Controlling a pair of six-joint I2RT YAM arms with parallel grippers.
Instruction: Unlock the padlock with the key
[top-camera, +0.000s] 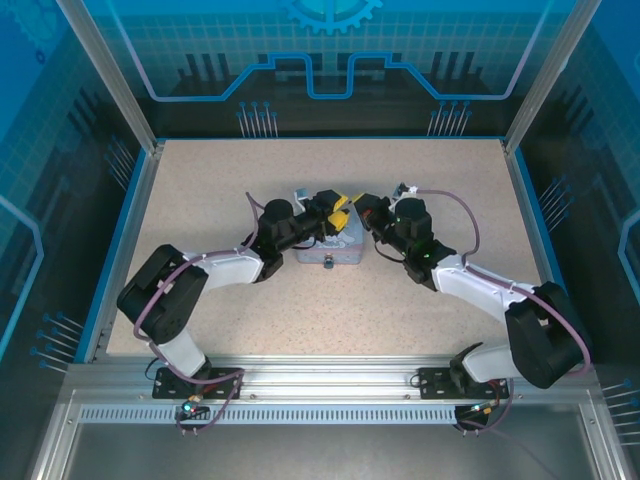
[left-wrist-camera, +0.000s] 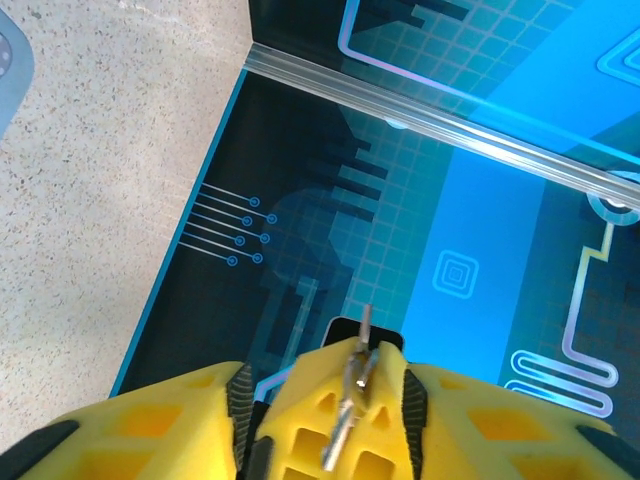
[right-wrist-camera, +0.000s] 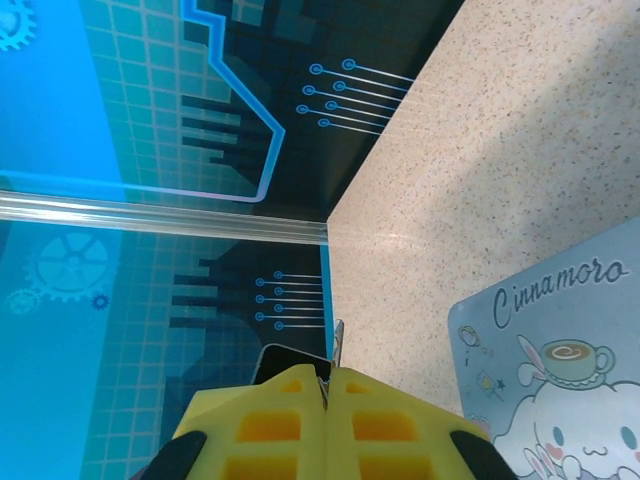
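Observation:
My left gripper (top-camera: 342, 207) (left-wrist-camera: 362, 352) is closing on a thin grey metal piece, which I take for the key (left-wrist-camera: 367, 320). Its tip sticks out past the yellow fingers, and a small dark block shows just behind it. My right gripper (top-camera: 362, 205) (right-wrist-camera: 327, 376) is shut. A thin metal sliver pokes out between its tips beside a small dark block, which is part of my left arm; most of it is hidden. The two grippers meet tip to tip above the back of the tin.
The pale-blue square tin with a cartoon dog (top-camera: 330, 250) (right-wrist-camera: 560, 370) lies flat on the speckled table (top-camera: 200, 180) under both grippers, with a small dark latch (top-camera: 327, 266) at its near edge. Blue patterned enclosure walls (top-camera: 330, 60) surround the table.

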